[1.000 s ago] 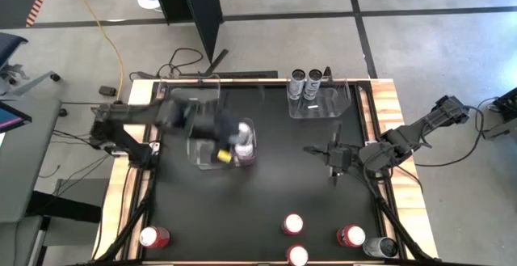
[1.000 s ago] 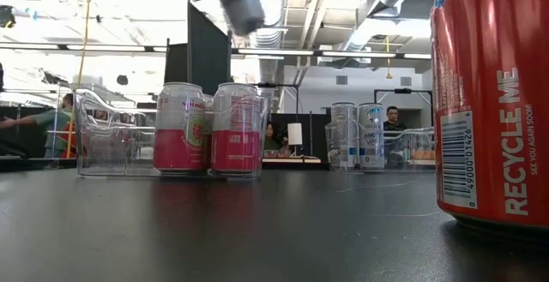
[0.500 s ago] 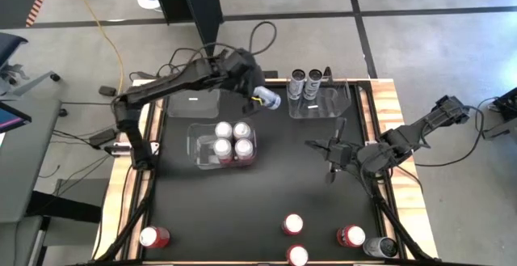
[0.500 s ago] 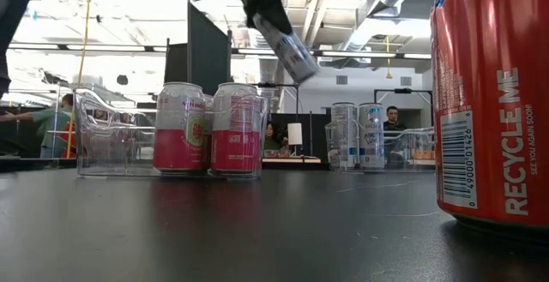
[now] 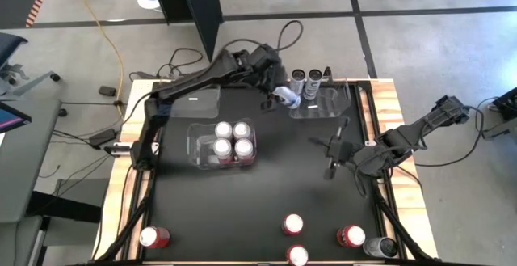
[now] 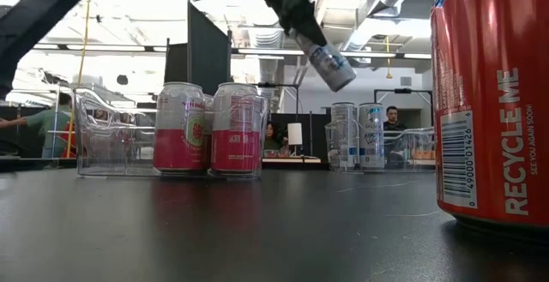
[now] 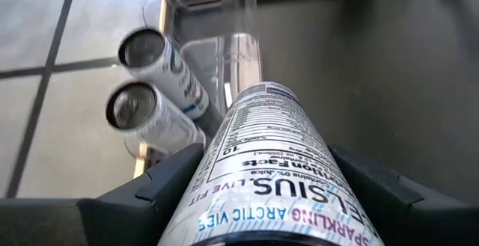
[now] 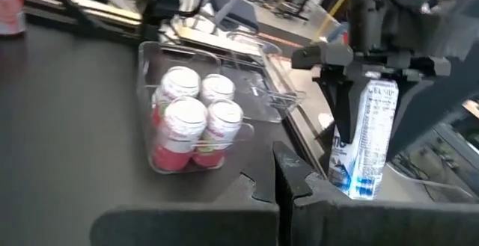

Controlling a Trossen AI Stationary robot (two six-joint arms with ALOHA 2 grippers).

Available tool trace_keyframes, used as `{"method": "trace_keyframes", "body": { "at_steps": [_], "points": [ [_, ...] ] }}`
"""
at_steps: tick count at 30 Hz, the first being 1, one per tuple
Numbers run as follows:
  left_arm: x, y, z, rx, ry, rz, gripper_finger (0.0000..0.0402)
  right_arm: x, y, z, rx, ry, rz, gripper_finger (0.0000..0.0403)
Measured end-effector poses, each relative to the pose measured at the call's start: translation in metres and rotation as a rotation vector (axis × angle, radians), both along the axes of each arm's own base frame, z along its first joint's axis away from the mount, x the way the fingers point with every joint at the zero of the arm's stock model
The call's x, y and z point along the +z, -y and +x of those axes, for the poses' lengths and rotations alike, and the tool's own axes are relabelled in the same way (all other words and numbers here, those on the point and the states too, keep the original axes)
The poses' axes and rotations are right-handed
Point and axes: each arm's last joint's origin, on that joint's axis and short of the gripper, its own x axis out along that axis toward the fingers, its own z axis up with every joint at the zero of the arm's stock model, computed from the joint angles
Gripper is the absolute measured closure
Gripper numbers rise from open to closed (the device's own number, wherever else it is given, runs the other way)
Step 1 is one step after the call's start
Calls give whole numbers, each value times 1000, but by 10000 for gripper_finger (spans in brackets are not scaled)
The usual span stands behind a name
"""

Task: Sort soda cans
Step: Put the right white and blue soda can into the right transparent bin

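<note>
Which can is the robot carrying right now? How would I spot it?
Start at the clear bin at the table's far edge, where two silver cans stand upright. Just beside it hangs the left gripper, its fingers shut on a white-and-blue Celsius can. It is the only can tilted in the air; all others stand on the table or in bins.

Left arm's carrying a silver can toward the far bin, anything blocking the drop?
Nothing visible blocks it. The left gripper holds the silver can tilted at the clear bin; two silver cans fill its far end, the rest looks free.
</note>
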Motion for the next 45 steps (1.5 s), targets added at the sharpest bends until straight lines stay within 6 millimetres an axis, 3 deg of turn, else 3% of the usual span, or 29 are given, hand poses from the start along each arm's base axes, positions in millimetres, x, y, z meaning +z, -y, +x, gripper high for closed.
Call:
{"method": "trace_keyframes", "body": {
  "at_steps": [4,7,11,19,23,28,45],
  "points": [
    [5,0,2,-42,7,49,147,0,9,3,-89,22,10,393],
    [2,3,-3,-104,-59,81,147,0,23,8,-176,31,8,362],
    [7,10,-4,-152,-75,112,147,0,47,15,-243,5,10,296],
    [7,33,3,-326,-96,241,147,-3,84,30,-166,-61,46,122],
    [8,46,7,-430,-106,329,147,-7,96,35,-127,-91,77,72],
    [8,52,9,-539,-117,437,147,-6,107,33,-140,-86,85,58],
    [13,53,15,-587,-53,526,147,-12,133,37,-2,-107,224,63]
  ]
}}
